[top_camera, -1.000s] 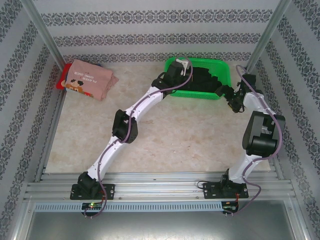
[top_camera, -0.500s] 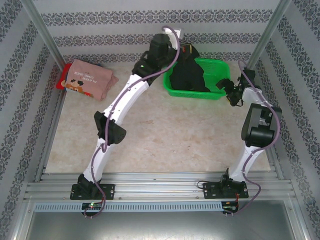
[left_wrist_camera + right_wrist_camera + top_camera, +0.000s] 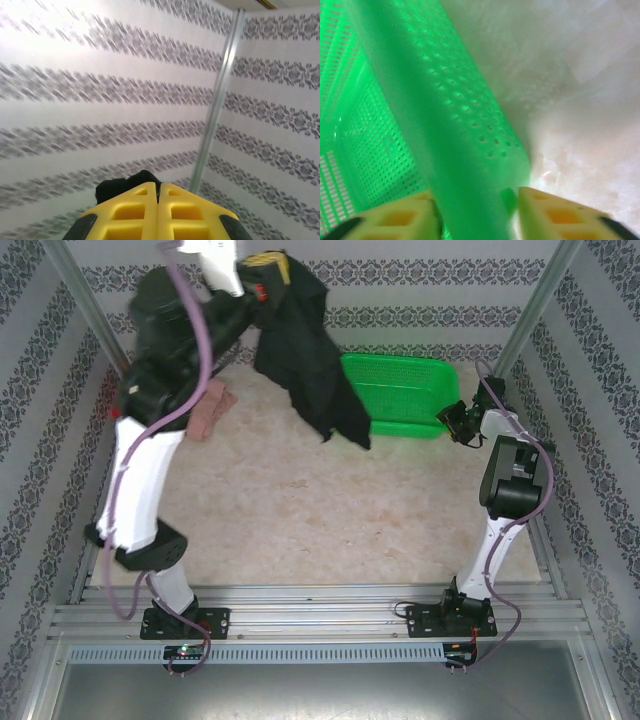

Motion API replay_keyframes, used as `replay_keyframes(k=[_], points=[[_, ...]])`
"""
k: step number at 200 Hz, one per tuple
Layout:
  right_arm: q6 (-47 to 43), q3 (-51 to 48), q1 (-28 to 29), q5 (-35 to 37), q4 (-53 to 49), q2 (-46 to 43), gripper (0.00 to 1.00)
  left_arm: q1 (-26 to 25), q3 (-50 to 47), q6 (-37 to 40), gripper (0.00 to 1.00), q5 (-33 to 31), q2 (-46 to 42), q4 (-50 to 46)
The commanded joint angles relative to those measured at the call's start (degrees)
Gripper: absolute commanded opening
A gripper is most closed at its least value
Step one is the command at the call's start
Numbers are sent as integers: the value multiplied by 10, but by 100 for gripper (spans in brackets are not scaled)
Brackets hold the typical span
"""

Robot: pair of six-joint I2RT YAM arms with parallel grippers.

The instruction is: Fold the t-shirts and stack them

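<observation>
Two right-claw fingers (image 3: 395, 220) astride green basket rim (image 3: 447, 125)

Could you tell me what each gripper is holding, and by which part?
Left gripper: the black t-shirt, pinched at a bunched upper edge. Right gripper: jaws astride the rim of the green basket; whether clamped cannot be told.

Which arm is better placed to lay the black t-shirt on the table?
Left: the left jaws hold the black t-shirt above the table; the right jaws are astride the green basket rim.
</observation>
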Motion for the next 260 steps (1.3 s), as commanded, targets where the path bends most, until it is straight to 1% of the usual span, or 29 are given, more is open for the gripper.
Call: replay_keyframes(k=[1,5,17,32,48,62,81,96,116,128,149,161,183,202,211,233,260], points=[[22,-21,4,12,-10,-29,20,-2,-86,82,0,-91,-75,-35],[29,-31,3,17,-10,-36,16,-2,-114,89,0,-104,-92,-28],[56,-68,2,27,0,-59,8,0,-199,108,0,-144,-146,-3],[96,-118,-3,36,12,-95,0,12,-278,111,0,-162,-197,18],[144,-173,-4,65,11,-146,0,33,-338,92,0,-151,-229,32],[200,-234,-7,102,22,-200,0,39,-370,88,0,-140,-236,32],[310,-326,-17,151,57,-282,0,43,-411,85,0,-128,-233,47],[402,-377,-19,192,73,-329,0,51,-439,70,0,-104,-231,71],[518,-436,-5,260,108,-377,0,60,-468,38,0,-65,-221,102],[577,-459,8,313,122,-395,0,62,-476,25,0,-48,-209,110],[629,-460,22,367,131,-398,0,62,-488,11,0,-27,-197,123],[656,-456,27,374,134,-387,0,62,-494,5,0,-19,-193,127],[742,-470,42,405,168,-365,0,60,-508,-8,0,-3,-186,132],[784,-466,50,422,182,-343,0,60,-523,-18,0,11,-182,132],[793,-462,52,431,189,-333,0,60,-531,-22,0,13,-181,133],[798,-429,54,428,184,-299,0,57,-549,-31,0,22,-178,131],[834,-402,58,428,180,-262,0,49,-583,-47,0,48,-174,153]])
